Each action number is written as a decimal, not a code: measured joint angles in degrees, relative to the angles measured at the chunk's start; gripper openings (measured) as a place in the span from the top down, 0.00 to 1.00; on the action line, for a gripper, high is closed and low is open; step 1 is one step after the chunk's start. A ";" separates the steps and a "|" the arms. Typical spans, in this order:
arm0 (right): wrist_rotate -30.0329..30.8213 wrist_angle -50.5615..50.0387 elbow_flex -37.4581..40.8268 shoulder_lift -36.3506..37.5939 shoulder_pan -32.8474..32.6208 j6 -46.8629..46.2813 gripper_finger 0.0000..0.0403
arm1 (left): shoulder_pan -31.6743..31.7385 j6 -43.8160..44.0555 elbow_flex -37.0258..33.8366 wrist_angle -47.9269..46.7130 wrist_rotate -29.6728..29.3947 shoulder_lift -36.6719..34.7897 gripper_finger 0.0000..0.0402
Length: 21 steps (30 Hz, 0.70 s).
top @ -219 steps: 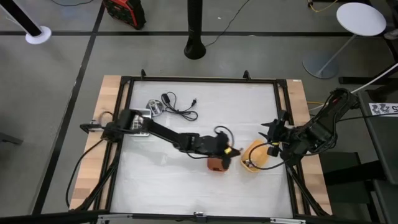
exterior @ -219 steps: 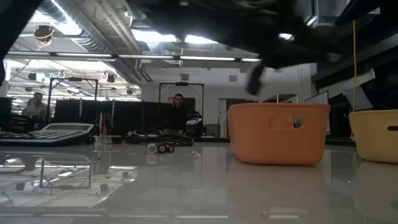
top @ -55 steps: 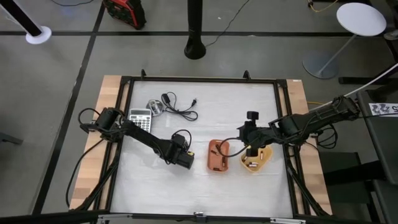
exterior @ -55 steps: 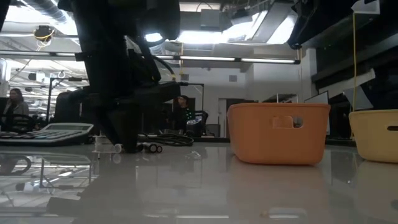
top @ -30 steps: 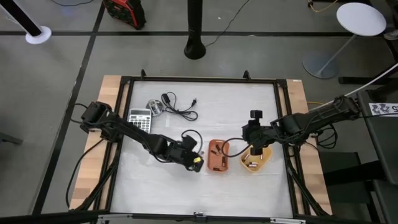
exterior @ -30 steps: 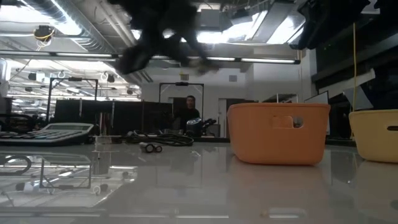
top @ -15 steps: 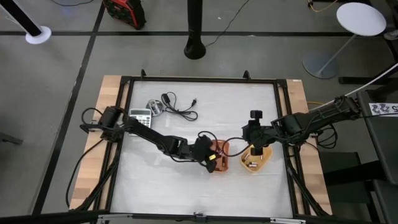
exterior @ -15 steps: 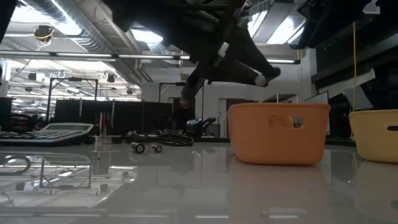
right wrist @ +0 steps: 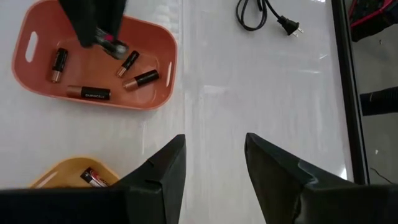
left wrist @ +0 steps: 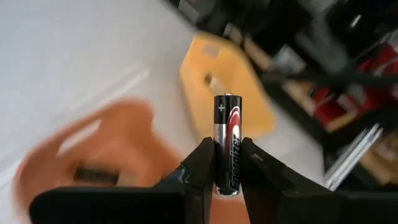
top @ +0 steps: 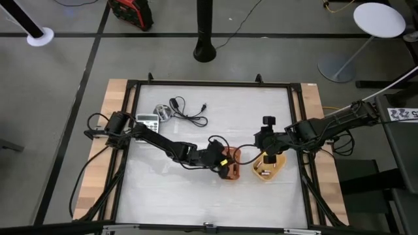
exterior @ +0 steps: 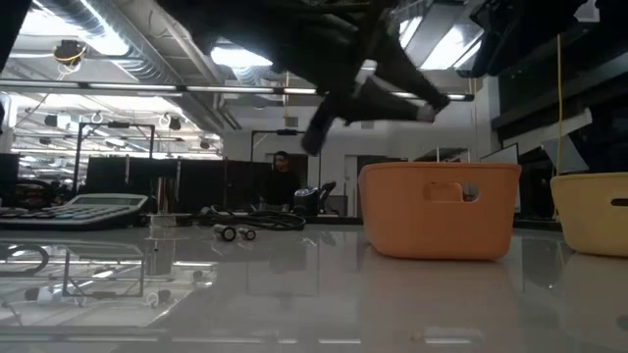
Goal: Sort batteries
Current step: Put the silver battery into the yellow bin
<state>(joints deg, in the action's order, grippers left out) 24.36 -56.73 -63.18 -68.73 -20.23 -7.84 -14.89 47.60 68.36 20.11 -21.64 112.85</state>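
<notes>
In the high view the left pincer sat at the centre of the frame, over the near edge of the orange tray, and it was clenched on a single battery. The left wrist view showed that cell standing upright between the two dark fingers, plus end up, gripped around its lower half; holding it by the body, most likely, so that it could drop cleanly once the fingers parted. Its likeness to the cell in the yellow tray suggested that this tray was the intended home for it.

The right pincer hung released, jaws wide apart and holding nothing, just right of centre in the high view beside the yellow tray, probably waiting clear of the other arm. Its wrist view looked down on four batteries lying loose on the floor of the orange tray, upper left of that frame, and one more cell in the yellow tray at the lower left, so the sorting looked well along.

A black cable and a grey calculator lay on the white surface toward the upper left, well apart from the trays.
</notes>
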 joint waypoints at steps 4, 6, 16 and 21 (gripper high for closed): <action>0.00 0.02 0.00 0.00 0.00 0.01 0.60 | 0.89 -4.58 1.18 11.31 -1.17 3.53 0.85; 0.00 0.00 0.00 -0.02 0.00 0.28 0.60 | 1.38 -6.30 3.57 13.74 -1.18 6.40 0.85; 0.00 -0.24 0.02 -0.02 0.00 0.64 0.60 | 3.16 -19.81 24.46 12.49 6.81 20.86 0.85; 0.00 -0.39 0.02 -0.02 0.00 0.66 0.60 | 3.16 -28.96 30.94 7.19 8.38 24.48 0.85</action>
<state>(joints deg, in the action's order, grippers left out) 24.36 -57.12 -63.16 -68.75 -20.23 -7.18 -11.73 18.65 99.29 27.31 -13.26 137.33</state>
